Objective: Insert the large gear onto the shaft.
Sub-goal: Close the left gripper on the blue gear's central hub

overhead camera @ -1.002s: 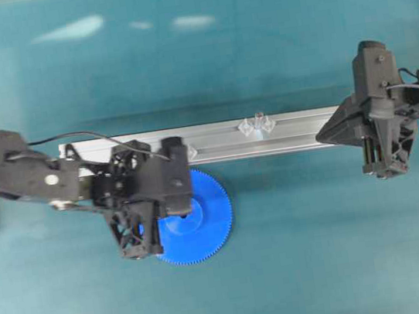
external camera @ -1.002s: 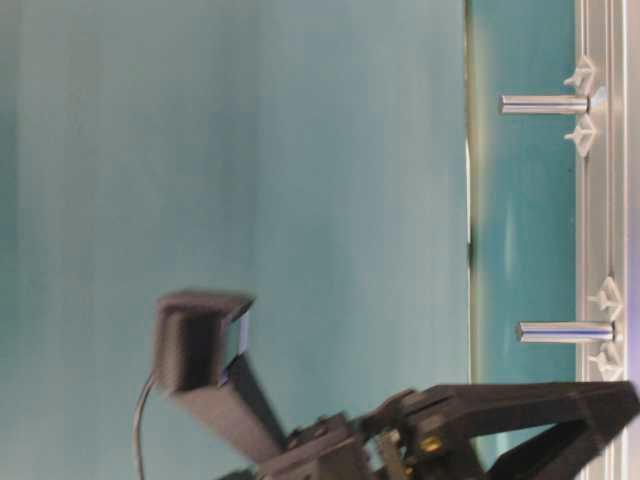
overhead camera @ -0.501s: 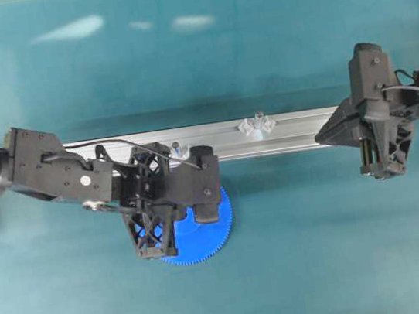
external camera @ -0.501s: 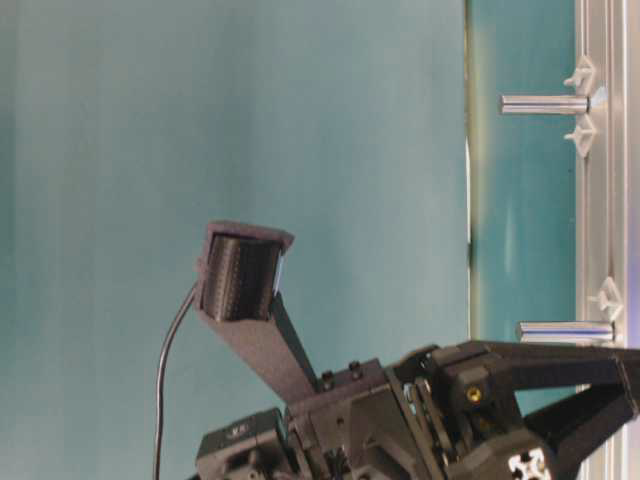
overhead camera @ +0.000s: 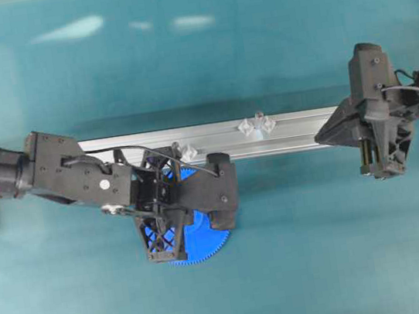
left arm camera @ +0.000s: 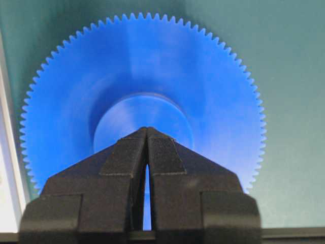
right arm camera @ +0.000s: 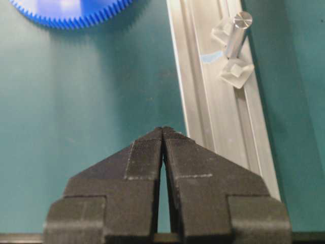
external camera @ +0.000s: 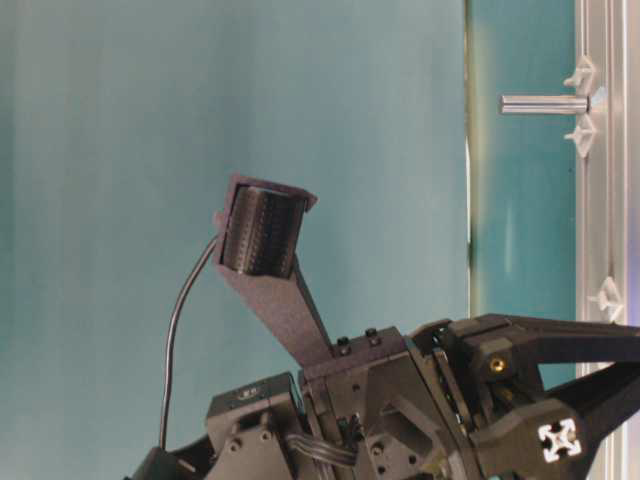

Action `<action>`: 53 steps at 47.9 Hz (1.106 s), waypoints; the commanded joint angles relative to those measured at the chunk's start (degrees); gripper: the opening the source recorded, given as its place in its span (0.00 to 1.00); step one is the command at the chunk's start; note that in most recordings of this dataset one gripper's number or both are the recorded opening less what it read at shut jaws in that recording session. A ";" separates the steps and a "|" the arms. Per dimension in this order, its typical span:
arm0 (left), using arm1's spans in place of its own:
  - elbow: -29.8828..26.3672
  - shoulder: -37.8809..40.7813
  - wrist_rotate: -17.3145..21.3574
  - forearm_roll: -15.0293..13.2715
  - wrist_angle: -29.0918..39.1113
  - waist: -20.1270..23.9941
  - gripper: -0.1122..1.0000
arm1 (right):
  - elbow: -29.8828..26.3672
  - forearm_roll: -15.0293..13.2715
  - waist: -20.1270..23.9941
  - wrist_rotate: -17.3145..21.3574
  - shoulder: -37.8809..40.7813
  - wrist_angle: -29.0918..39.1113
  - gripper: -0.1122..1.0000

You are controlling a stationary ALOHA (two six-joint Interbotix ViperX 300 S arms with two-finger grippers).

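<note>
Left gripper [left arm camera: 147, 133] hung above the gear [left arm camera: 142, 107], jaws pressed together with nothing between them, tips over the raised hub. In the overhead view the arm hid most of the gear [overhead camera: 205, 239]; only its toothed rim showed, on the mat [overhead camera: 194, 50] just in front of the rail [overhead camera: 299, 130], left of centre. Whether the fingertips touched the hub could not be told.

Gear judged: rigid moulded plastic, thin and light, glossy face likely slick under rubber pads. Lying flat, it offered no edge to pinch from above except the hub; the fine teeth looked the weakest part, best not squeezed hard. A sound hold would be jaws opened to straddle the hub, or one side tipped up and the rim taken across its thickness. A light disc like this would probably skate if nudged sideways.

One diamond bracket [overhead camera: 189, 153] showed at the left gripper's upper edge; its pin was hidden there. Farther right on the rail stood the shaft [overhead camera: 258, 117] between two brackets, clear of both arms. Which pin was meant could not be told.

Right gripper [right arm camera: 162, 133] also closed and empty, well above the mat beside the rail's right end, well apart from the gear.
</note>
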 commanded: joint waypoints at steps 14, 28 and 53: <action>-3.52 0.09 0.09 0.18 4.57 -0.26 0.10 | -1.05 -0.09 -0.09 0.35 -0.53 -0.53 0.18; -3.69 0.35 0.18 0.18 5.62 -0.26 0.10 | -1.05 -0.09 -0.18 0.35 -0.53 -0.97 0.18; -3.87 0.18 0.26 0.18 5.62 -0.26 0.12 | -0.97 -0.09 -0.09 0.44 -0.62 -0.97 0.18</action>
